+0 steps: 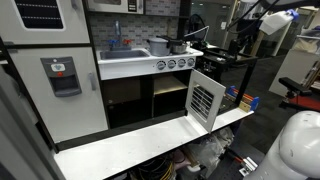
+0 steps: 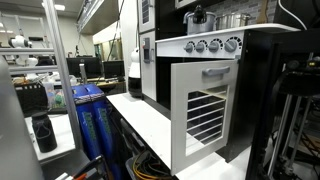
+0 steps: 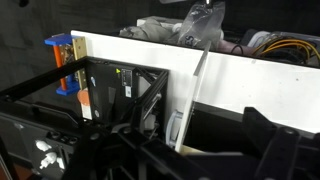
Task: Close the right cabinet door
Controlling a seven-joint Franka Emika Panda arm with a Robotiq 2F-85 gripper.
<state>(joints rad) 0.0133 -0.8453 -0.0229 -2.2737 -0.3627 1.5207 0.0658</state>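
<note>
- Door (image 1: 207, 100) stands swung out from its dark opening, below the knobs (image 1: 175, 63) and above the white surface (image 1: 130, 148).
- Jaws show only as dark shapes low in the wrist view; they are spread wide open.
- Risk: a tip could catch in the slats, or a push could slide off the frame and leave the door ajar.
- Room: there is open air on the door's outer face, and the surface runs close beneath its lower edge.
</note>
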